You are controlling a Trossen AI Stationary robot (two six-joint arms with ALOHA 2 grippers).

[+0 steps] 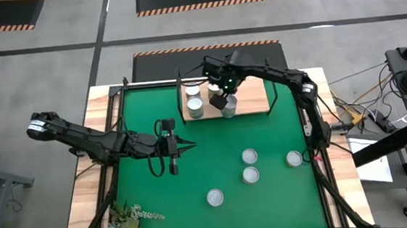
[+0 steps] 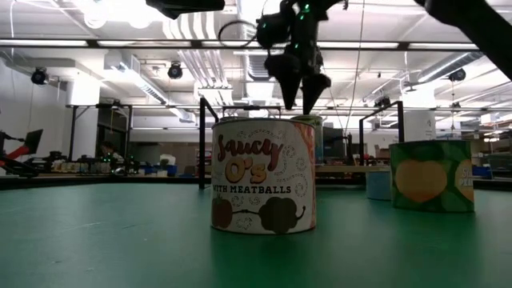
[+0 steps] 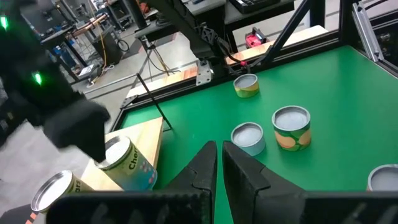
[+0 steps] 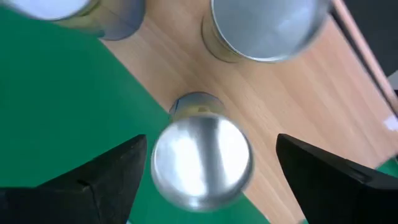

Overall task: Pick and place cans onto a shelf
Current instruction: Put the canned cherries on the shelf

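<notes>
The shelf [image 1: 249,96], a light wood board with black posts, stands at the table's far side. Two cans [image 1: 194,101] stand on its left part. A third can [image 1: 229,110] stands on the board near its near edge; it also shows in the right wrist view [image 4: 202,163]. My right gripper [image 1: 220,94] hangs open just above this can, one finger on either side of it and apart from it [image 4: 205,174]. My left gripper [image 1: 173,147] is shut and empty over the green mat at mid-left [image 3: 221,168].
Several loose cans stand on the green mat: two together [image 1: 250,165], one at the right [image 1: 294,158], one nearer the front [image 1: 215,197]. A green plant sprig [image 1: 128,218] lies at the near left corner. Black frame posts [image 1: 111,136] line the table's sides.
</notes>
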